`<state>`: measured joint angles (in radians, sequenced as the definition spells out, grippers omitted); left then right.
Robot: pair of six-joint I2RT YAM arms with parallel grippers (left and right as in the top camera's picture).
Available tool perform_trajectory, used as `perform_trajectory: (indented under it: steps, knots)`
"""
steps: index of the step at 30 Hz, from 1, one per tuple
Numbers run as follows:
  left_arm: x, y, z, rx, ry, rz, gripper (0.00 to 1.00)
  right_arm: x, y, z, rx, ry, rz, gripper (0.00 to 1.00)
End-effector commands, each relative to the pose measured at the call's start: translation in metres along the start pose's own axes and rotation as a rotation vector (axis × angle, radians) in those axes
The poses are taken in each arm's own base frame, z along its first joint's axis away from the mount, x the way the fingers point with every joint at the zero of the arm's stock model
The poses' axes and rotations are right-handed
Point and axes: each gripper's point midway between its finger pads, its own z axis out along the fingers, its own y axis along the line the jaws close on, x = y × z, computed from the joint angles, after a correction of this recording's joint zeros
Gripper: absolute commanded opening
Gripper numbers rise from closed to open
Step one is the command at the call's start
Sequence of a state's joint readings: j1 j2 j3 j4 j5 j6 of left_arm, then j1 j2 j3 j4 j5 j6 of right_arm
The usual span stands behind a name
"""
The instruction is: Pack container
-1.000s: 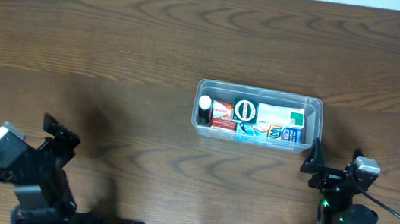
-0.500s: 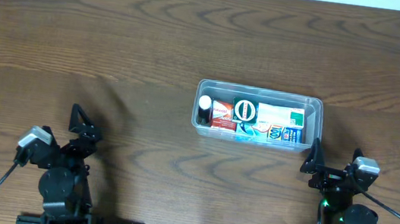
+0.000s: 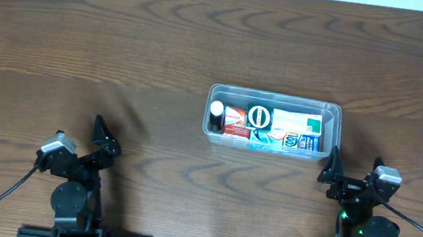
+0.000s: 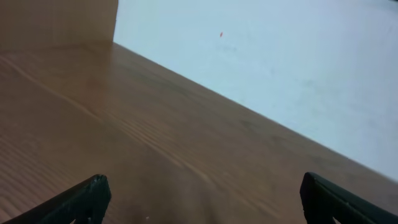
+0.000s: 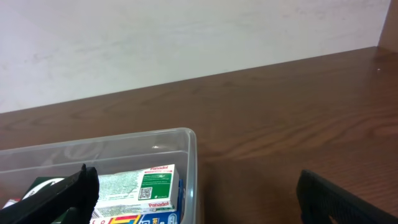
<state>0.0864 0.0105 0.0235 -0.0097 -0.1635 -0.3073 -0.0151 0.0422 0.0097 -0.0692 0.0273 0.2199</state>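
The clear plastic container (image 3: 338, 115) sits right of the table's middle. It holds a small bottle with a white cap (image 3: 216, 114), a red and white box (image 3: 235, 120), a round black and white item (image 3: 259, 116), a green and white box (image 3: 298, 123) and blue boxes (image 3: 285, 141). My left gripper (image 3: 100, 139) is open and empty at the front left, far from the container. My right gripper (image 3: 338, 170) is open and empty, just in front of the container's right end. The right wrist view shows the container's far right corner (image 5: 191, 163) and the green and white box (image 5: 140, 186).
Wood-grain table (image 3: 123, 51) all round. A pale wall lies beyond the far edge in both wrist views. Both arm bases stand at the front edge.
My left arm has swung right and come down lower. The right arm and the container have not moved.
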Motion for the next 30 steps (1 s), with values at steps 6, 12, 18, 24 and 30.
perform_trajectory:
  steps: [6, 12, 18, 24, 30]
  knots:
    - [0.0184, 0.0054, 0.0005, -0.011, 0.057, 0.115, 0.98, 0.0017, -0.0040, 0.0003, 0.018, 0.002, 0.009, 0.99]
    - [0.0182, 0.0053, 0.0005, -0.011, 0.056, 0.114, 0.98, 0.0016, -0.0040, 0.0003, 0.018, 0.002, 0.008, 0.99]
    - [0.0187, 0.0055, 0.0006, -0.012, 0.058, 0.115, 0.98, 0.0017, -0.0040, 0.0003, 0.018, 0.002, 0.008, 0.99]
    - [0.0187, 0.0055, 0.0006, -0.012, 0.058, 0.115, 0.98, 0.0017, -0.0040, 0.0003, 0.018, 0.002, 0.009, 0.99]
    - [0.0187, 0.0055, 0.0006, -0.012, 0.058, 0.115, 0.98, 0.0016, -0.0040, 0.0003, 0.018, 0.002, 0.009, 0.99]
